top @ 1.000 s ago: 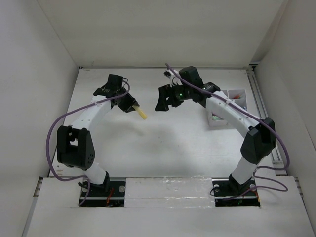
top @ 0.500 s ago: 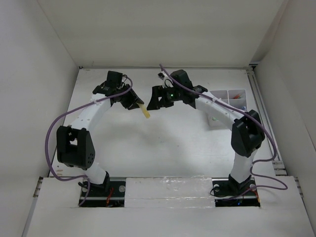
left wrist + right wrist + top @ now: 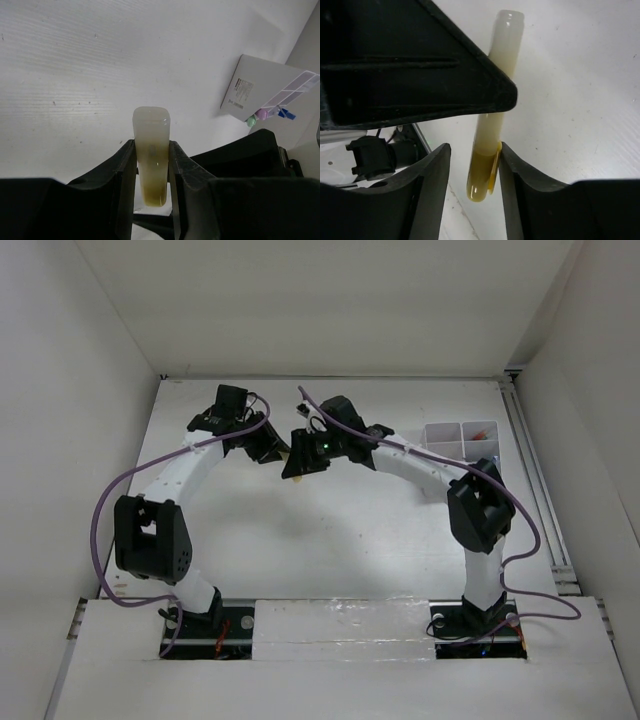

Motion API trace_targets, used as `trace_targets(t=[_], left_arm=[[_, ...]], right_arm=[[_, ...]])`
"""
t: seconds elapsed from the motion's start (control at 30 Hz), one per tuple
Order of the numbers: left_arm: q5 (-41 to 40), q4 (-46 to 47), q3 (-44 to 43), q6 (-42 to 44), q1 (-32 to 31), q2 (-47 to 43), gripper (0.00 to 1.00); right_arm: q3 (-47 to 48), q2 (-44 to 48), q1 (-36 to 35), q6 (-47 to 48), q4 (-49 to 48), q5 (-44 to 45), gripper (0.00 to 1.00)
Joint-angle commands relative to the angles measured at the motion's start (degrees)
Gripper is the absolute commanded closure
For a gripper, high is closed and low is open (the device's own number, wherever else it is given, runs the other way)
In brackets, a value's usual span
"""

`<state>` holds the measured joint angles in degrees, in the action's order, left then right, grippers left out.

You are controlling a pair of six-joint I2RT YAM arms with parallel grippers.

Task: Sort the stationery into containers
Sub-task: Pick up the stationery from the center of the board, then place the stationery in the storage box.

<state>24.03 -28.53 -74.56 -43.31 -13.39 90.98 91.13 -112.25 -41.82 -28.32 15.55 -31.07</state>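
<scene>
My left gripper [image 3: 151, 146] is shut on a pale yellow marker stick [image 3: 151, 125], which juts out past its fingertips above the table. In the top view the left gripper [image 3: 273, 452] and right gripper [image 3: 298, 462] meet at the middle back. My right gripper [image 3: 474, 150] stands open around the marker's [image 3: 502, 60] darker yellow end. Its right finger touches the stick and a gap shows on the left side. The white divided container [image 3: 445, 427] stands at the right, with small coloured items in it [image 3: 260, 115].
The left gripper's black finger [image 3: 410, 60] fills the upper left of the right wrist view. A metal rail [image 3: 525, 470] runs along the table's right edge. White walls close in the back and both sides.
The right arm has swung left from the middle of the table to the left gripper. Its jaws have narrowed around the free end of the marker. The left gripper kept its hold.
</scene>
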Motion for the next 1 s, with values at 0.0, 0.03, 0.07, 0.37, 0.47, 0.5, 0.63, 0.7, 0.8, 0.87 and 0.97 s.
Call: trace_targets(t=[0.0,0.03,0.07,0.37,0.47,0.5,0.63,0.7,0.8,0.87,0.97], left_arm=[[1.46,-0.29,0.65,1.74,0.2,-3.26,1.0],[1.46,-0.29,0.65,1.74,0.2,-3.26,1.0],[1.46,-0.29,0.65,2.26,0.2,-3.26,1.0],[0.32,-0.29,-1.01,2.26,0.2,-2.04,0.93],[-2.04,-1.61,-3.65,2.79,0.2,-1.42,0.4],[-3.02,-2.22,-4.7,2.79,0.2,-1.42,0.01],[-6.45,-9.32,-16.02,2.79,1.78,3.84,0.0],[-9.33,-13.36,-27.07,3.41,2.57,6.21,0.0],[-13.82,-17.07,-33.08,5.33,3.1,7.37,0.0],[-15.41,-18.39,-34.07,6.39,3.1,8.25,0.0],[-15.42,-18.93,-31.88,7.01,3.1,8.25,0.0]], right_arm=[[2.47,-0.08,-0.19,-1.74,-4.56,-0.57,0.52],[2.47,-0.08,-0.19,-1.74,-4.56,-0.05,0.59],[2.47,-0.08,-0.19,-1.74,-4.56,-0.04,0.73],[1.94,0.54,-0.19,-2.27,-2.37,0.57,1.0],[1.94,1.76,-0.19,-5.15,-0.19,1.09,1.0],[1.94,1.77,1.03,-6.13,0.79,1.1,1.0],[-0.59,3.25,4.45,-13.06,1.86,1.1,1.0],[-4.37,7.11,7.09,-18.32,1.07,2.67,1.0],[-10.61,13.95,10.26,-26.31,1.06,4.78,1.0],[-14.38,17.66,13.85,-30.29,1.06,5.57,1.0],[-22.56,24.95,19.03,-36.27,-1.31,4.27,1.0]])
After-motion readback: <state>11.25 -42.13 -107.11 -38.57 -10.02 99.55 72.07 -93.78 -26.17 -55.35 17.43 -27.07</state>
